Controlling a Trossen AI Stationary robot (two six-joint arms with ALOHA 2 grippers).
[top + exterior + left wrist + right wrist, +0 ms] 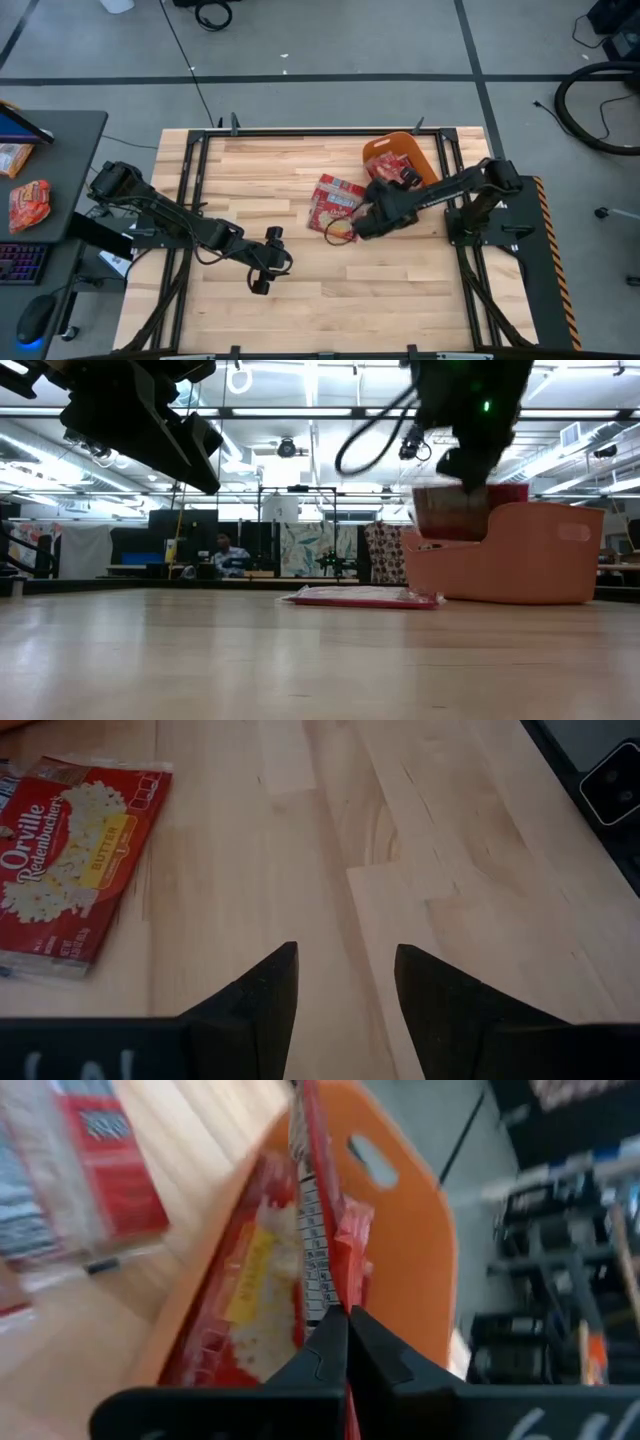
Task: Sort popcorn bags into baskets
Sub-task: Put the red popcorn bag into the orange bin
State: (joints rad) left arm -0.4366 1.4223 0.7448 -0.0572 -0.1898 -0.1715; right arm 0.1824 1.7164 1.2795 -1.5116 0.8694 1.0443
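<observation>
The left gripper (265,260) hangs over bare wood near the table's (420,300) front middle, fingers spread and grasping nothing. Right of it, past the table's centre, popcorn bags (336,201) lie flat; how many are stacked there is hard to make out, as the right arm covers their right edge. The right gripper (345,1330) is clenched on a popcorn bag (318,1230), held on edge over the orange basket (400,158) at the far right. More red bags (397,169) lie inside the basket, partly hidden, their count unclear.
</observation>
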